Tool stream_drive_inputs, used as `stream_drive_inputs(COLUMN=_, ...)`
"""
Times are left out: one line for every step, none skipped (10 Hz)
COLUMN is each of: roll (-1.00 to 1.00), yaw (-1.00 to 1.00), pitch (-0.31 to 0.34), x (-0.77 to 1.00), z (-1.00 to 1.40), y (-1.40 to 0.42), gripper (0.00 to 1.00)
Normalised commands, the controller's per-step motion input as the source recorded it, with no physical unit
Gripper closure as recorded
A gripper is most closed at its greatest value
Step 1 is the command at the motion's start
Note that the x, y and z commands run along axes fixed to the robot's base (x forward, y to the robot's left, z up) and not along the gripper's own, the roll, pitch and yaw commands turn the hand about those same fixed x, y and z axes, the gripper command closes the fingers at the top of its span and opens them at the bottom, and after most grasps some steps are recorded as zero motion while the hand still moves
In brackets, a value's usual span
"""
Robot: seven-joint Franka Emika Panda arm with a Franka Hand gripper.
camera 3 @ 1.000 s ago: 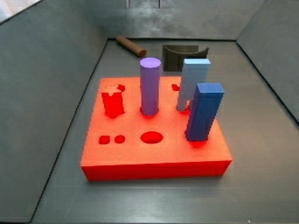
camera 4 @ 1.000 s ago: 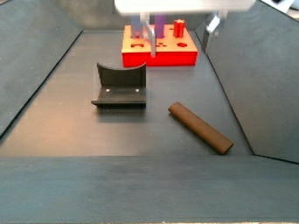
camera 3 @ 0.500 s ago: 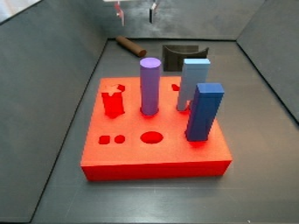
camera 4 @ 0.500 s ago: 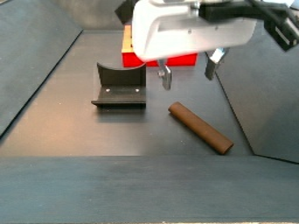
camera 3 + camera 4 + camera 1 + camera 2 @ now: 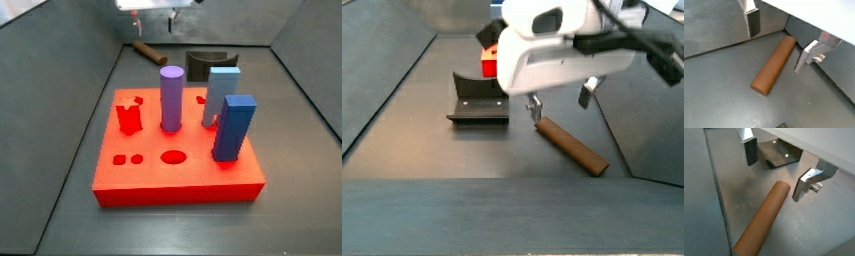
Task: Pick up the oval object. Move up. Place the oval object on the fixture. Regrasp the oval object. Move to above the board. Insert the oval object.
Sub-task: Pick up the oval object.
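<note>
1. The pincer has dropped lower than it was half a second ago and now hangs just over the rod, which lies flat on the floor where it lay before
2. Its jaws stand open with nothing held; in both wrist views the fingers straddle the rod, one on each side and apart from it
3. The fixture stands near the rod, empty; the board is well apart, its oval hole free
4. Judged from this, the approach is nearly done: a little more descent, then closing, should complete the pickup
5. The rod lies roughly square across the gap between the fingers, so it is well placed for them to close on
</note>
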Motion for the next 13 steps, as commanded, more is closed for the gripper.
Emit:
stream_drive_inputs(roll=-0.25, yaw=0.0, pitch=-0.114, x=0.11, z=-0.65, y=0.16, gripper=0.0)
stream_drive_inputs(roll=-0.03, yaw=0.01, pitch=-0.06, x=0.17, z=-1.0, y=-0.11, gripper=0.0)
stream_drive_inputs(roll=0.01, yaw=0.0, pitch=-0.027, x=0.39, z=-1.0, y=-0.35, gripper=0.0)
stream_drive_inputs(roll=0.1, yaw=0.0, pitch=0.0, x=0.15, z=-1.0, y=-0.21, gripper=0.0)
stream_drive_inputs(roll=0.08, yaw=0.07, pitch=-0.044, x=-0.02, z=-0.85, y=0.0, gripper=0.0)
stream_drive_inputs(roll=0.0, yaw=0.1, pitch=-0.087, x=-0.07, z=-0.66, y=0.04, gripper=0.0)
stream_drive_inputs(roll=0.0, yaw=0.13, pitch=-0.109, x=-0.09, z=-0.42, y=0.0, gripper=0.0)
stream_drive_inputs(roll=0.0, yaw=0.05, pitch=0.0, x=0.0, z=-0.07, y=0.0, gripper=0.0)
stream_drive_inputs(roll=0.0, yaw=0.0, pitch=0.0, x=0.0, z=0.0, y=-0.04, gripper=0.0)
stream_drive_inputs(roll=0.0, yaw=0.04, pitch=-0.059, x=-0.03, z=0.0, y=-0.1, gripper=0.0)
stream_drive_inputs(roll=0.0, yaw=0.02, pitch=-0.099, x=-0.09, z=-0.01, y=-0.08, gripper=0.0)
stream_drive_inputs(roll=0.0, yaw=0.03, pitch=-0.251, x=-0.31, z=-0.36, y=-0.01, gripper=0.0)
stream_drive_inputs(roll=0.0, yaw=0.0, pitch=-0.056, x=-0.13, z=-0.01, y=0.0, gripper=0.0)
